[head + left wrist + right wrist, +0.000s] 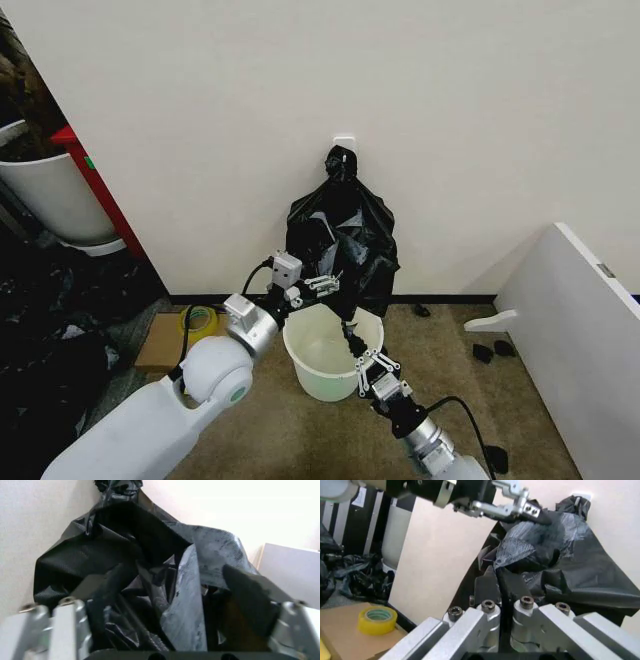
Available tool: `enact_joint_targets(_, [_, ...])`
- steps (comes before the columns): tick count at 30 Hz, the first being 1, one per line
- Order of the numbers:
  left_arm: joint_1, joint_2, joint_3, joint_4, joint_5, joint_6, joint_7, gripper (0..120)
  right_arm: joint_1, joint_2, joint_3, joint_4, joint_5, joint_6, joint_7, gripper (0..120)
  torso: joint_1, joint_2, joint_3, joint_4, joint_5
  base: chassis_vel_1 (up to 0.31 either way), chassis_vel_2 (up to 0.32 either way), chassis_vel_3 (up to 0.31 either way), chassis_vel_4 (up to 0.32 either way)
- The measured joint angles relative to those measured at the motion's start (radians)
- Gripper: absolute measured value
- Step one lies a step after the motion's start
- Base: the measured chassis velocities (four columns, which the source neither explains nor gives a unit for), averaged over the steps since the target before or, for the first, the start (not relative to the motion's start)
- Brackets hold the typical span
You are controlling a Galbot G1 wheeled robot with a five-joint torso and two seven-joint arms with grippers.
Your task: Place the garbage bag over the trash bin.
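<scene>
The garbage bag [345, 235] hangs crinkled and black from a wall hook, draping down behind the trash bin [312, 352], a cream-white round bin standing on the carpet. My left gripper [325, 283] reaches into the bag's lower folds above the bin's far rim; in the left wrist view the gripper [170, 592] is open with the bag's folds [185, 600] between its spread fingers. My right gripper [362, 358] sits at the bin's near right rim, shut on a strip of the bag [506, 581] that runs over the rim. The left gripper [535, 510] also shows in the right wrist view.
A yellow tape roll [198, 322] lies on a cardboard box [160, 345] left of the bin. A larger white tub [50, 200] and a red object [92, 182] stand at far left, above dark bags [50, 340]. A white panel [580, 340] is at right.
</scene>
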Motion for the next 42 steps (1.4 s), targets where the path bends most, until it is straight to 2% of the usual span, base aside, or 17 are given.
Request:
enact_joint_targets(2, [-0.013,-0.004,0.006,0.010,-0.001,0.002,-0.003,66,-0.001,-0.001,0.005,0.003,0.002,0.000,0.000,0,0.000,0.000,0.000,0.0000,0.0000,0.000,0.000,0.000,0.000])
enact_joint_targets(3, [-0.013,-0.004,0.006,0.010,-0.001,0.002,-0.003,66,-0.001,-0.001,0.005,0.003,0.002,0.000,0.000,0,0.000,0.000,0.000,0.0000,0.0000,0.000,0.000,0.000,0.000])
enact_joint_targets(8, [-0.024,-0.008,0.008,0.011,-0.003,0.000,-0.007,41,-0.002,0.003,0.005,0.003,0.003,0.000,0.001,0,0.000,0.000,0.000,0.0001,0.0000,0.000,0.000,0.000,0.000])
enact_joint_targets(10, [-0.028,-0.009,0.009,0.013,-0.005,0.000,-0.009,38,-0.002,0.004,0.004,0.003,0.003,0.000,0.001,0,0.000,0.000,0.000,0.0000,0.0001,0.000,0.000,0.000,0.000])
enact_joint_targets(13, [-0.044,-0.019,0.009,0.022,-0.019,0.001,-0.017,24,-0.003,0.005,0.003,0.006,0.003,0.000,0.003,0,0.000,0.000,0.000,0.0000,0.0001,0.000,0.000,0.000,0.000])
enact_joint_targets(14, [-0.044,-0.019,0.009,0.022,-0.019,0.001,-0.017,24,-0.003,0.005,0.003,0.006,0.003,0.000,0.003,0,0.000,0.000,0.000,0.0000,0.0001,0.000,0.000,0.000,0.000])
enact_joint_targets(18, [-0.051,-0.025,0.008,0.029,-0.043,0.008,-0.031,8,-0.009,0.002,0.005,0.015,0.004,-0.001,0.005,0,0.000,0.000,0.000,-0.0001,0.0000,0.000,0.000,0.000,0.000])
enact_joint_targets(19, [-0.051,-0.025,0.008,0.029,-0.043,0.008,-0.031,8,-0.009,0.002,0.005,0.015,0.004,-0.001,0.005,0,0.000,0.000,0.000,-0.0001,0.0000,0.000,0.000,0.000,0.000])
enact_joint_targets(21, [-0.052,-0.029,0.003,0.032,-0.057,0.013,-0.040,0,-0.013,0.002,0.006,0.022,0.005,-0.001,0.007,0,0.000,0.000,0.000,0.0000,0.0001,0.000,0.000,0.000,0.000])
enact_joint_targets(29, [-0.022,-0.038,-0.047,0.024,-0.076,0.010,-0.061,0,-0.038,-0.007,0.002,0.045,0.022,-0.019,0.034,0,0.000,0.000,0.000,0.0000,0.0000,0.000,0.000,0.000,0.000])
enact_joint_targets(34, [0.011,-0.037,-0.090,0.004,-0.080,-0.004,-0.064,0,-0.095,-0.034,0.000,0.097,0.088,-0.065,0.051,20,0.000,0.000,0.000,0.0000,0.0000,0.000,0.000,0.000,0.000])
enact_joint_targets(36, [0.024,-0.036,-0.100,-0.004,-0.080,-0.011,-0.063,0,-0.134,-0.056,-0.016,0.150,0.183,-0.130,0.066,29,0.000,0.000,0.000,-0.0001,0.0001,0.000,0.000,0.000,0.000])
enact_joint_targets(38, [0.028,-0.036,-0.102,-0.006,-0.080,-0.012,-0.063,0,-0.145,-0.065,-0.024,0.174,0.224,-0.157,0.074,32,0.000,0.000,0.000,-0.0002,0.0001,0.000,0.000,0.000,0.000])
enact_joint_targets(39, [0.037,-0.036,-0.106,-0.008,-0.079,-0.015,-0.062,0,-0.158,-0.080,-0.032,0.223,0.292,-0.208,0.089,39,0.000,0.000,0.000,-0.0002,-0.0001,0.000,0.000,0.000,0.000])
enact_joint_targets(41, [0.048,-0.036,-0.109,-0.012,-0.076,-0.017,-0.061,0,-0.152,-0.105,-0.026,0.264,0.327,-0.247,0.103,48,0.000,0.000,0.000,-0.0001,0.0000,0.000,0.000,0.000,0.000])
enact_joint_targets(42, [0.048,-0.036,-0.109,-0.012,-0.076,-0.017,-0.061,0,-0.152,-0.105,-0.026,0.264,0.327,-0.247,0.103,48,0.000,0.000,0.000,-0.0001,0.0000,0.000,0.000,0.000,0.000])
